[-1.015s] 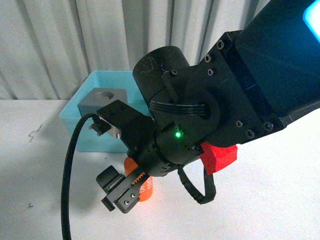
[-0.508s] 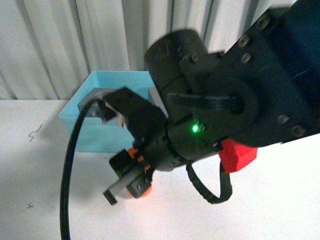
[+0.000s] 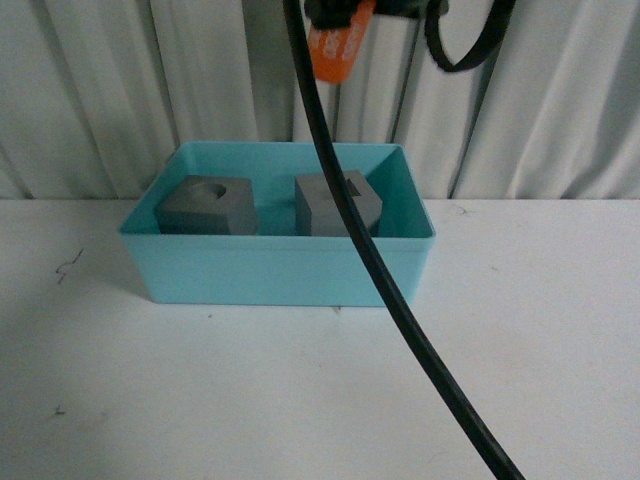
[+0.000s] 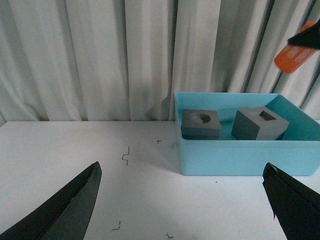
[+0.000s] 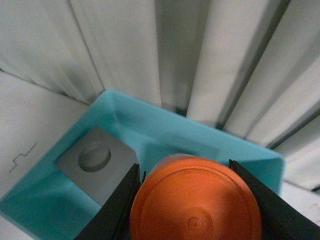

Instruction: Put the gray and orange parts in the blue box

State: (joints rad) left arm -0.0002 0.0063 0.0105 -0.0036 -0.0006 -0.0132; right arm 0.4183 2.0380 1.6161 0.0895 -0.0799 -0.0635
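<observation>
The blue box [image 3: 280, 272] stands on the white table at the back centre. Two gray cubes lie inside it: one with a round recess [image 3: 205, 206] on the left, one with a square recess [image 3: 336, 206] on the right. My right gripper [image 5: 194, 202] is shut on the orange cylinder [image 3: 336, 50] and holds it high above the box, at the top edge of the front view. In the right wrist view the cylinder [image 5: 195, 197] hangs over the box [image 5: 150, 120] beside the round-recess cube [image 5: 94, 161]. My left gripper [image 4: 182, 200] is open and empty, well above the table left of the box [image 4: 240, 159].
A black cable [image 3: 380, 280] crosses the front view from the top to the lower right. White curtains [image 3: 100, 90] hang close behind the box. Small dark marks [image 4: 126, 156] are on the white table [image 3: 540, 350].
My right arm has risen from the table in front of the box, carrying the orange cylinder up above the box. It no longer blocks the front view.
</observation>
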